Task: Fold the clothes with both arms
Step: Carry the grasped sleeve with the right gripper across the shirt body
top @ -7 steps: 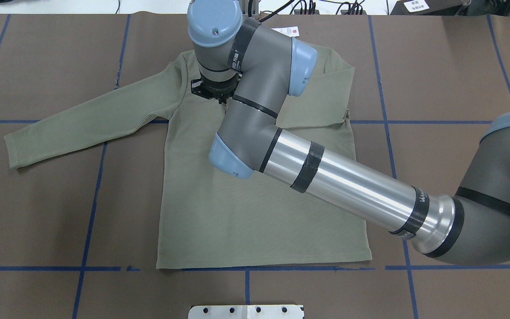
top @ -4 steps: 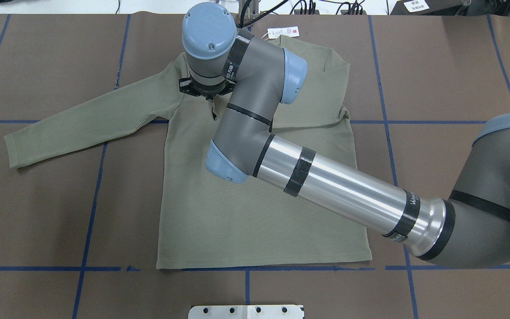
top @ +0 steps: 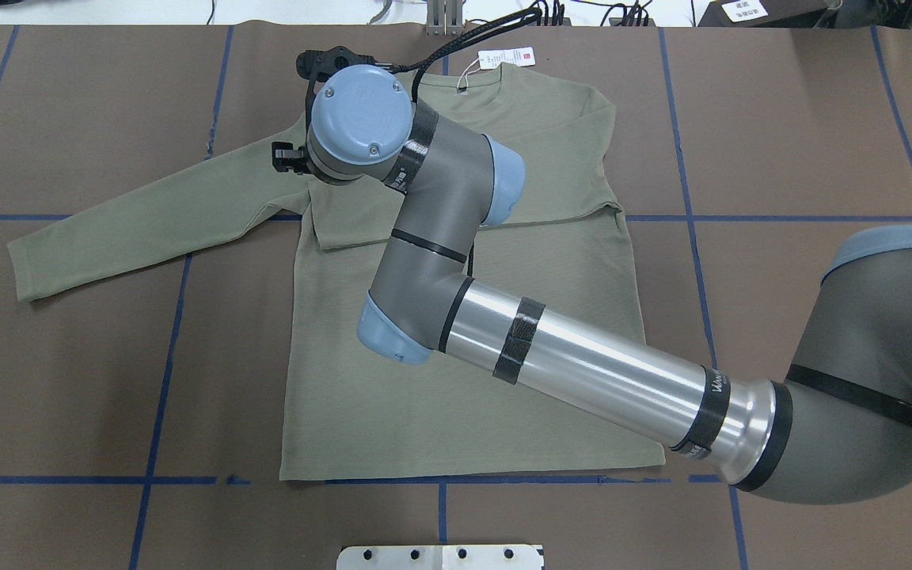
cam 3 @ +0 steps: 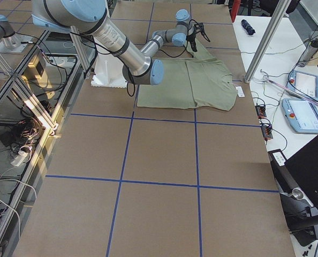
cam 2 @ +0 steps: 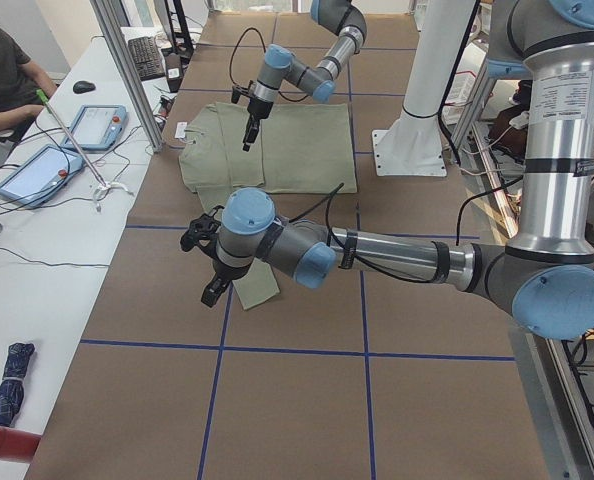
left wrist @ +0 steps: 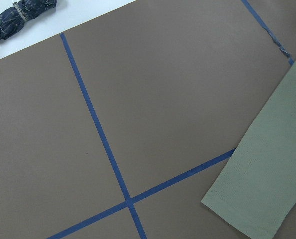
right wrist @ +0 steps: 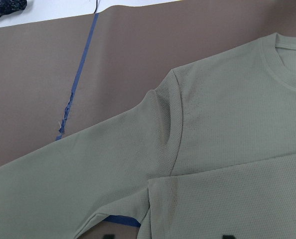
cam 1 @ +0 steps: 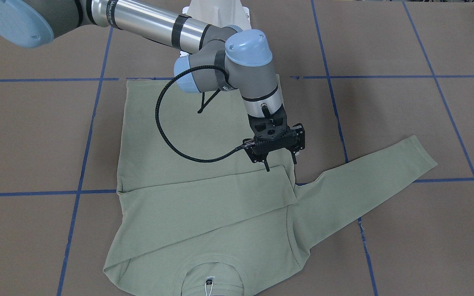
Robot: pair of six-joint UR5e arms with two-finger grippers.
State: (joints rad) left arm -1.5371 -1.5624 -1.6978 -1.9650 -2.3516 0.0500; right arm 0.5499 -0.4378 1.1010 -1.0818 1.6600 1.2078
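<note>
Right fingers (cam 1: pixel 267 164) now by shoulder of shirt (cam 1: pixel 138 144), apart (empty), above folded sleeve (cam 1: pixel 204 197)

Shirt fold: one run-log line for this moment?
right hand open over shirt | one sleeve folded across chest | other sleeve spread out

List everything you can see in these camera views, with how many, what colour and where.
shirt: one, sage green, flat on table, one sleeve folded across chest
hang tag: one, white with red, by collar
table: one, brown, blue tape grid
tablets: two, blue-edged, side desk
folded umbrella: one, dark plaid, side desk
person: one, dark top, at side desk
right gripper: one, black, open above shirt
left gripper: one, black, near outstretched sleeve's cuff; open
</note>
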